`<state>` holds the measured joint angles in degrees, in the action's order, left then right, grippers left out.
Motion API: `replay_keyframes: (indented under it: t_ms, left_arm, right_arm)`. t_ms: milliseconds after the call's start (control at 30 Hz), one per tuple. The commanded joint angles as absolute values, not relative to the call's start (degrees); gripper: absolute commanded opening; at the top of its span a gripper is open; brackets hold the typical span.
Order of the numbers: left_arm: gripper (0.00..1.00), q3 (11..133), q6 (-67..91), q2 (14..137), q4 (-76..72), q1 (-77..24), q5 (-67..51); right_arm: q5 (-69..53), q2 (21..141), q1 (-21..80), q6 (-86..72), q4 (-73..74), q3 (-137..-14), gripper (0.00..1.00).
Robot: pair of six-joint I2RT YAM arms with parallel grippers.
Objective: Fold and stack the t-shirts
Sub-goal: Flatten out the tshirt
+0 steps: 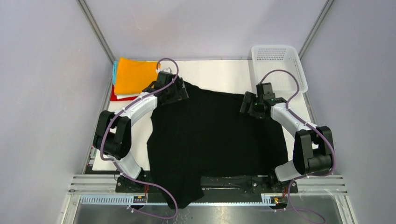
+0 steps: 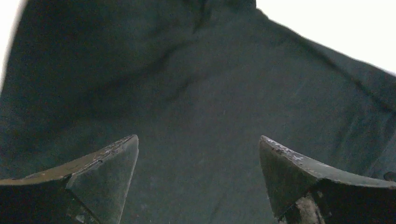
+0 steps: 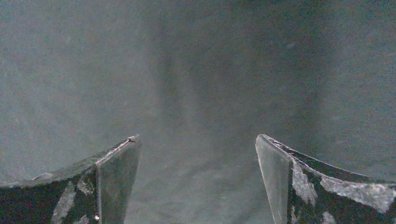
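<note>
Hovering wide open and empty over the black t-shirt (image 1: 210, 135): left tool (image 1: 170, 91), right tool (image 1: 252, 105).
Best pinch both far corners evenly, lifting together so the cloth stays flat.

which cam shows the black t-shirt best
Top external: the black t-shirt lies spread out, nearly its whole outline visible. The left wrist view shows only a close patch with a bit of its edge; the right wrist view, just dark cloth filling the frame.
</note>
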<state>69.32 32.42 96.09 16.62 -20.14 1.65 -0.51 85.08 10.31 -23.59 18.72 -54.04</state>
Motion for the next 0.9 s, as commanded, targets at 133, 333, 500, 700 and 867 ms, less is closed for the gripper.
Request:
replay_keyframes:
  t_ms: [133, 333, 500, 700, 867]
  left_arm:
    - [0.99, 65.52, 37.87, 102.23, 15.45, -20.33, -3.88]
    - [0.99, 73.16, 39.68, 111.10, 21.51, -17.36, -1.94]
    - [0.99, 78.27, 40.18, 115.60, 23.40, -14.76, -1.58]
    - [0.99, 86.70, 41.41, 122.38, 25.60, -10.57, -3.28]
    - [0.99, 96.90, 41.97, 129.16, 26.55, -9.02, -4.34]
  right_arm:
    - [-2.89, 92.53, 17.31, -30.68, 19.71, -56.30, 0.99]
    - [-7.32, 103.85, 17.42, -31.62, 21.18, -64.91, 0.99]
    - [-8.79, 111.68, 17.40, -31.14, 23.84, -74.55, 1.00]
    - [-7.99, 119.45, 17.41, -29.61, 28.16, -86.21, 0.99]
    - [-6.01, 123.96, 17.32, -27.91, 32.00, -94.38, 1.00]
